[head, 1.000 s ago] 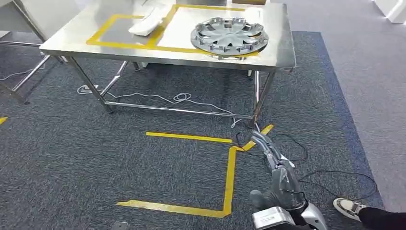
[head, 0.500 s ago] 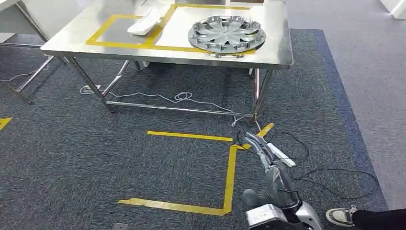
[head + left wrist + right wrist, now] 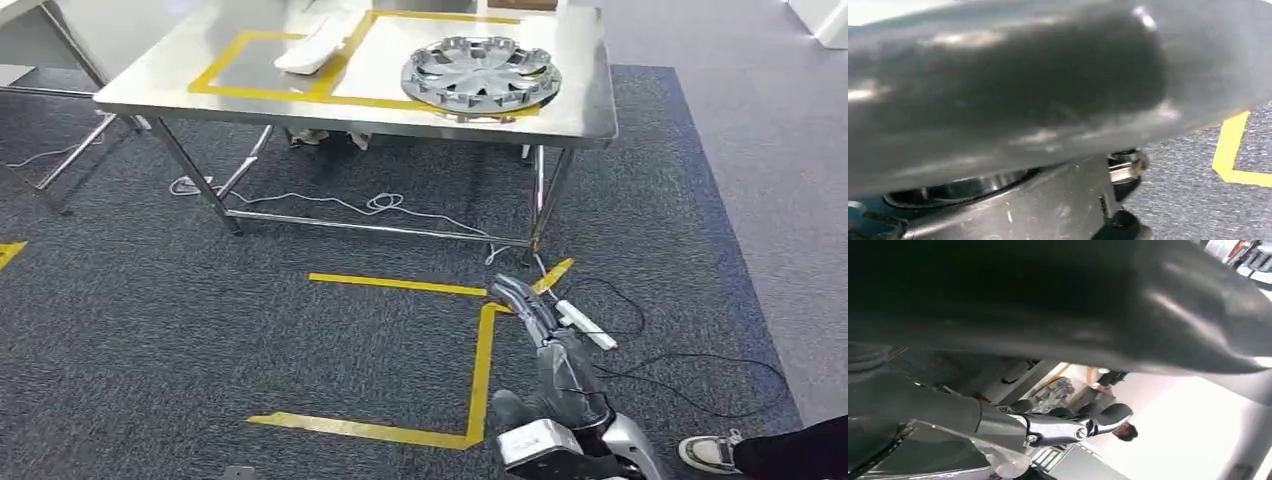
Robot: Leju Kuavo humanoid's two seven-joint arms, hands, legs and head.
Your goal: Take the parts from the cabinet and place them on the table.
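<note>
While your right hand [image 3: 535,320] hung empty, fingers loosely straight, the wheel cover [image 3: 481,73] sat delivered on the surface [image 3: 580,95] upper right; left fingers: cannot tell.

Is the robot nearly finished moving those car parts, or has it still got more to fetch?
Two parts already lie on the steel table: a silver wheel cover and a white part, both by the yellow tape outlines. The right hand hangs empty over the carpet, so nothing is being carried. The cabinet is out of sight, so what remains is unknown.
</note>
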